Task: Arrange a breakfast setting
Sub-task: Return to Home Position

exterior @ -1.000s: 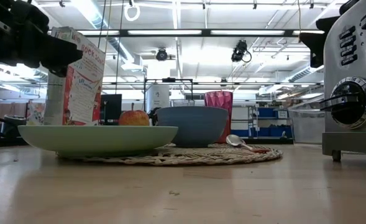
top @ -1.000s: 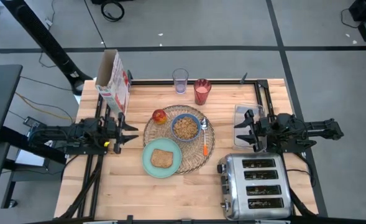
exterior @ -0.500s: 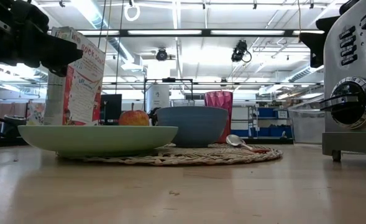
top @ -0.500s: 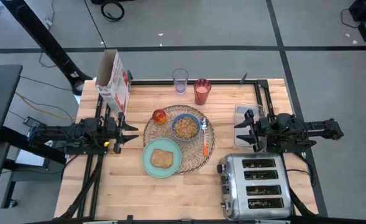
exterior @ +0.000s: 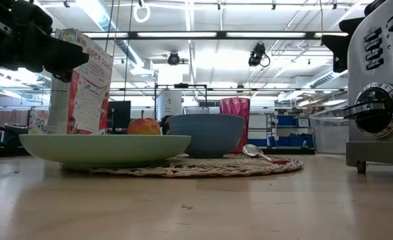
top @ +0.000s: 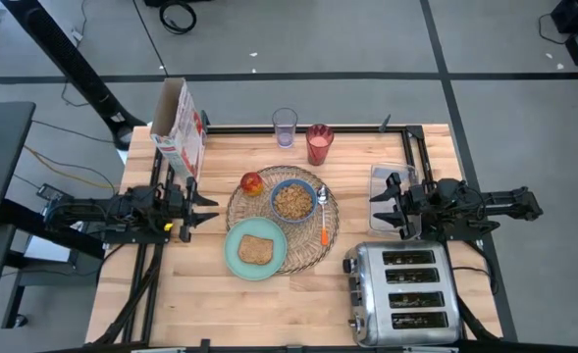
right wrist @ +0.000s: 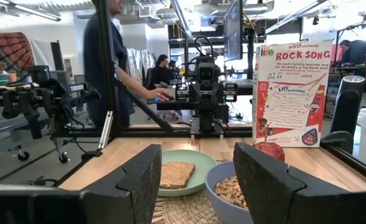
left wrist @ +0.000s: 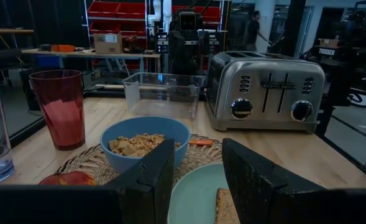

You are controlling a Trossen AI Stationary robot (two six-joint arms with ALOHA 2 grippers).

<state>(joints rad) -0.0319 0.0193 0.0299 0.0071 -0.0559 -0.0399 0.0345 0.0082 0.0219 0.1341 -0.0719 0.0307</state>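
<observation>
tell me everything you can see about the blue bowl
The small blue bowl is round with a plain smooth wall, ceramic or plastic by its look. It stands upright on the round woven placemat and holds tan cereal pieces almost to the rim. The red-yellow apple lies apart on one side, the orange-handled spoon close on the other; contact with the mint-green plate cannot be told.

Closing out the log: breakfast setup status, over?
Open, empty: left gripper, right gripper, flanking mat. On mat: bowl, apple, spoon; toast on plate; drink behind. Nothing between grippers and setting.
</observation>
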